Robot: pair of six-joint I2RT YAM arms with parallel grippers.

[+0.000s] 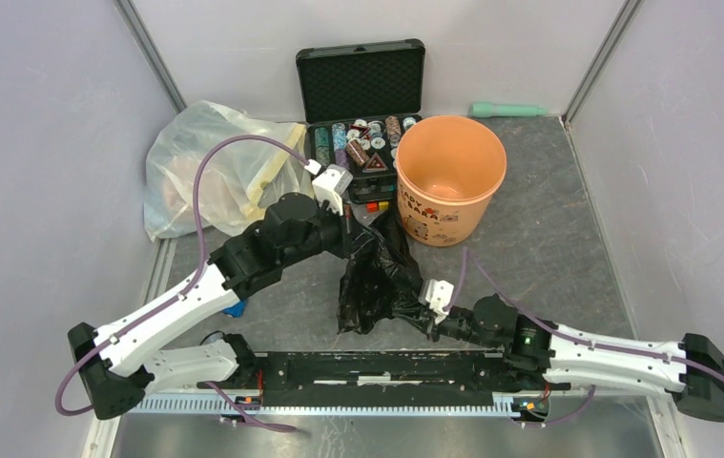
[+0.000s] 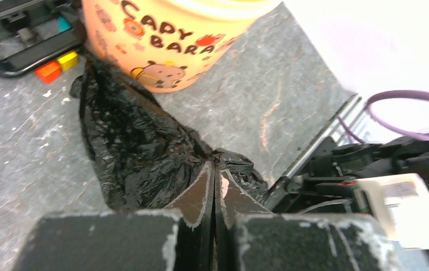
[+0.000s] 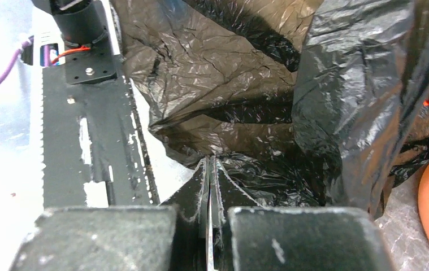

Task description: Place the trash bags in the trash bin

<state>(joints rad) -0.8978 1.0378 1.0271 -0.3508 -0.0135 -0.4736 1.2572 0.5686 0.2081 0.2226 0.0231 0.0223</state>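
The black bag (image 1: pixel 372 277), beside the orange bucket (image 1: pixel 450 181) on the bench (image 1: pixel 568 239), is pinched by the left fingers (image 2: pixel 196 193) and, seemingly, by the right fingers (image 3: pixel 192 195).

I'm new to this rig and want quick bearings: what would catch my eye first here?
The glossy black trash bag lies crumpled in the middle, with the left gripper and right gripper both shut on its edges. Just behind it stands the peach-orange bin, with an open case of chips at its left.

Bright, even light; wrist cams soft, maybe overexposed.
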